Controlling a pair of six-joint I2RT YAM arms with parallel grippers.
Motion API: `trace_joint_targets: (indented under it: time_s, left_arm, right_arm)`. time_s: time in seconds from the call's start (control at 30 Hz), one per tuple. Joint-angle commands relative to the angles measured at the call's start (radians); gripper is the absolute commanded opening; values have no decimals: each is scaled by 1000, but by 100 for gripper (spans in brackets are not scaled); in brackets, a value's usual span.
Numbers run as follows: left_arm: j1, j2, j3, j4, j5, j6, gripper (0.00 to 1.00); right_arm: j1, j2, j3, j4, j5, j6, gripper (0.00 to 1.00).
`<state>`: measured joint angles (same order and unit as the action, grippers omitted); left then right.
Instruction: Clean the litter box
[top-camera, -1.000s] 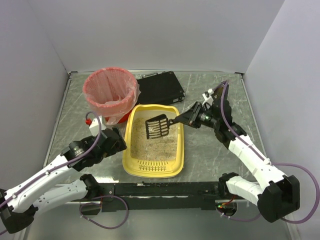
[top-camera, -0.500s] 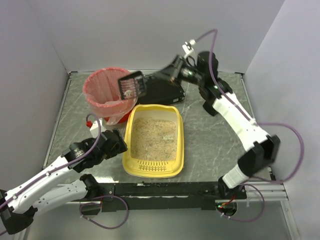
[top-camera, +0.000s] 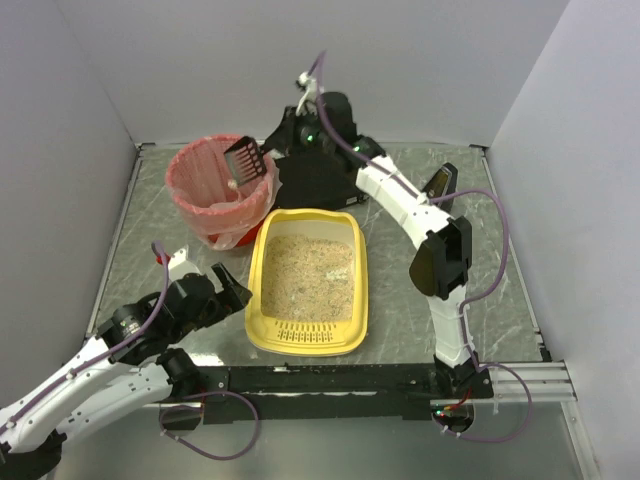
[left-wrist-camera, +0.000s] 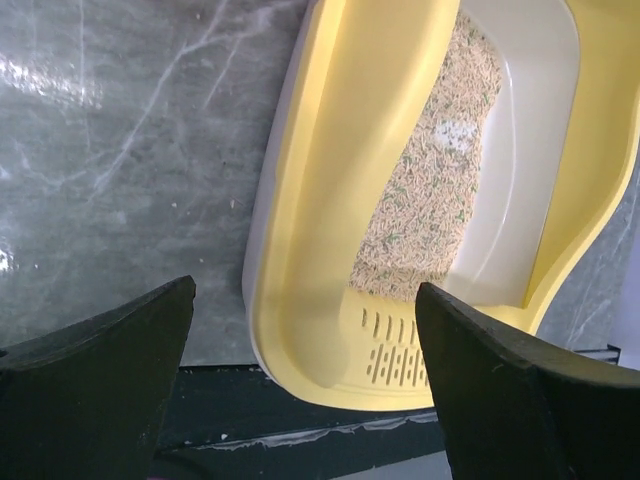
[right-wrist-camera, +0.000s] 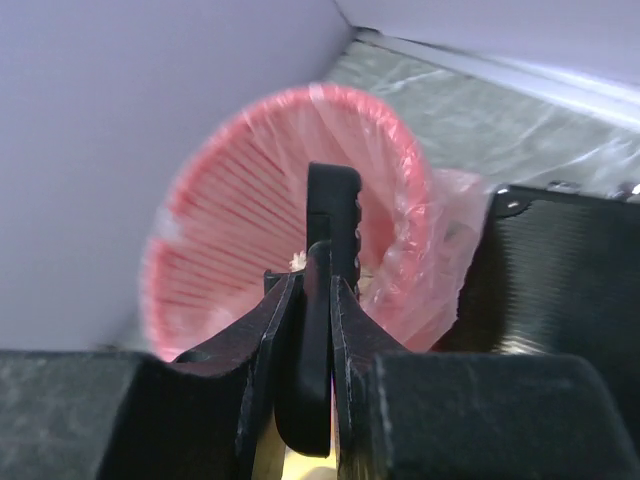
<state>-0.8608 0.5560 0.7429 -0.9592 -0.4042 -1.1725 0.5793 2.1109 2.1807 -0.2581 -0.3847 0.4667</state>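
Now the litter box (top-camera: 257, 285) sits mid-worktop (top-camera: 420, 260), at 3 o'clock from the released left hand (top-camera: 225, 287), probably a stiff tray made heavy by loose litter and best gripped at its rim, while the right hand (right-wrist-camera: 318, 290) clenches the scoop (top-camera: 243, 160) above the pink-lined bin (top-camera: 172, 178).

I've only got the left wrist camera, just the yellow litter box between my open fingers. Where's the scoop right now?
Observer: The right hand is clamped on the black scoop, holding it over the pink-lined bin at the far left of the table.
Operator: Okay, and is anything behind the box that I can't see?
Observer: Yes, a flat black case lies just beyond the far end of the litter box, to the right of the bin.
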Motion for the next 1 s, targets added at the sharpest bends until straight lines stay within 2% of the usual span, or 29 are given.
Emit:
trace_joint_targets:
  time_s: [0.0, 0.17, 0.27, 0.33, 0.37, 0.43, 0.47, 0.53, 0.63, 0.73, 0.87, 0.97]
  left_arm:
    - [-3, -33, -54, 34, 63, -64, 97]
    - [-3, -83, -146, 95, 130, -124, 97]
    - [-3, -108, -180, 142, 156, -131, 97]
    - [-3, -116, -189, 151, 165, -130, 97]
    - [-3, -116, -191, 145, 162, -137, 97]
    - [-3, -110, -197, 140, 166, -142, 97]
    - [-3, -110, -207, 142, 169, -153, 97]
    - [-3, -119, -224, 169, 180, -157, 97]
    - [-3, -143, -260, 246, 217, -156, 97]
    - [-3, -163, -283, 219, 209, -170, 97]
    - [-3, -172, -237, 67, 151, -216, 97]
    - [-3, -191, -238, 96, 180, -193, 97]
  right_arm:
    - [99, -176, -112, 181, 135, -457, 0]
    - [113, -250, -125, 189, 176, -615, 0]
    - [111, -331, -209, 241, 184, -642, 0]
    - [103, -377, -268, 252, 257, -600, 0]
    - [102, -415, -269, 231, 292, -526, 0]
    - [97, -459, -271, 127, 367, -470, 0]
    - [94, -515, -285, 94, 383, -371, 0]
    - [94, -589, -387, 44, 457, -300, 0]
    - [94, -765, -611, 74, 443, -234, 0]
    - [94, -931, -772, 68, 489, -163, 0]
    - [96, -1008, -878, 37, 480, -169, 0]
    - [94, -1032, -956, 11, 400, -192, 0]
